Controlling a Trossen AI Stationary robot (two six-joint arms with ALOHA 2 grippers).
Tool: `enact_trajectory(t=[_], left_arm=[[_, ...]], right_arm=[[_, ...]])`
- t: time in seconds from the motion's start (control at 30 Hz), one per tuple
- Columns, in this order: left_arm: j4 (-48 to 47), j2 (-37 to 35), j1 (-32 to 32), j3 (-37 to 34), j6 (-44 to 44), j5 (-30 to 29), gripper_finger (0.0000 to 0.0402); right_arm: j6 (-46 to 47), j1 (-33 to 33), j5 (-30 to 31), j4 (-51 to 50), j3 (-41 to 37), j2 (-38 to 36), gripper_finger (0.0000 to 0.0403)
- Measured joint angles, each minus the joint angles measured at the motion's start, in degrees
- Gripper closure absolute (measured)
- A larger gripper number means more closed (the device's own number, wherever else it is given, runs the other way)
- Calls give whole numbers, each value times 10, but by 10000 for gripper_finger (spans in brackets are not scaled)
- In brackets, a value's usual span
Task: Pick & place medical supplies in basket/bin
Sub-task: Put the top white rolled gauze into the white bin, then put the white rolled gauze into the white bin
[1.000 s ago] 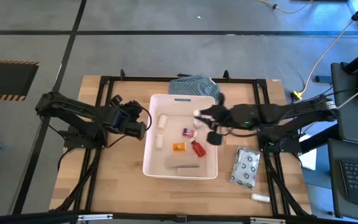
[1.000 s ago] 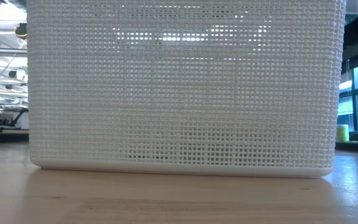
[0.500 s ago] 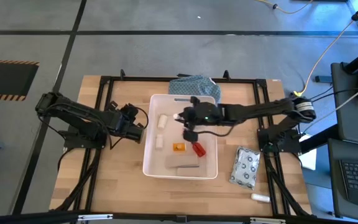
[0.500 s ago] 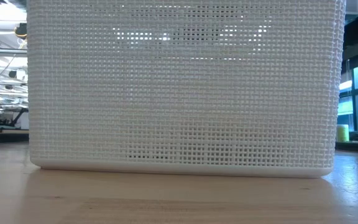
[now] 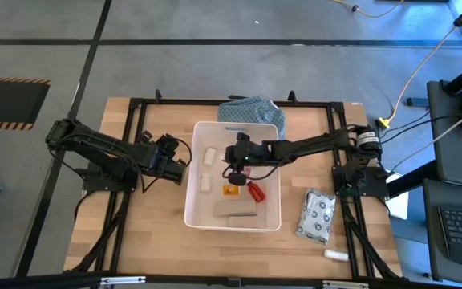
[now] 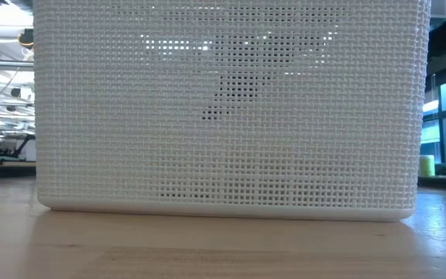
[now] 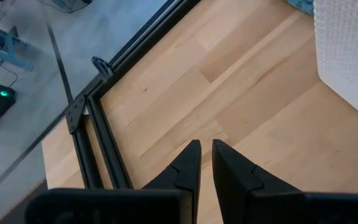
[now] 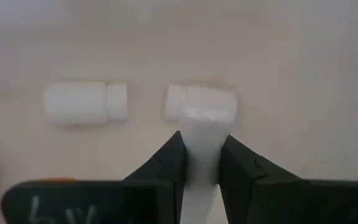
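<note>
The white tub [image 5: 195,210] stands mid-table; in the low view its mesh wall [image 6: 231,155] fills the picture. Inside lie two white bottles [image 5: 210,156] [image 5: 205,184], an orange item [image 5: 231,190], a red bottle [image 5: 256,191] and a grey item [image 5: 243,214]. My right gripper [image 5: 231,166] reaches over the tub's middle, shut on a small white supply [image 8: 202,140]. The grey patterned pouch [image 5: 318,215] and a white tube [image 5: 335,254] lie flat on the table right of the tub. My left gripper [image 7: 205,158] waits, shut, left of the tub. The pink-labelled box is partly hidden. My right gripper pinches the white supply between its two fingers [image 8: 166,165], coming from above and pointing down into the tub. The supply's free end [image 8: 204,118] sticks out past the fingertips, above the two white bottles [image 8: 86,102] [image 8: 194,98] on the tub floor. It is lifted clear.
A blue-green patterned cloth [image 5: 251,110] lies behind the tub's far edge. A black frame [image 5: 135,108] runs around the table. Bare wood [image 5: 151,233] lies left of and in front of the tub.
My right gripper, shut on the white supply, has travelled from the tub's right rim toward the table's left, over the tub's middle. A dark shape now shows through the mesh wall in the low view.
</note>
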Motion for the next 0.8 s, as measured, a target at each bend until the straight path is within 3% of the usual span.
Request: enact_trajectory(t=[0.27,0.63,0.8], left_arm=[[2,0,0,0,0,0,369],[15,0,0,0,0,0,370],[15,0,0,0,0,5,368]], right_arm=[[1,0,0,-6,0,15,321],[0,0,0,-16,2,6,237],[-2,0,0,-87,41,-8,212]])
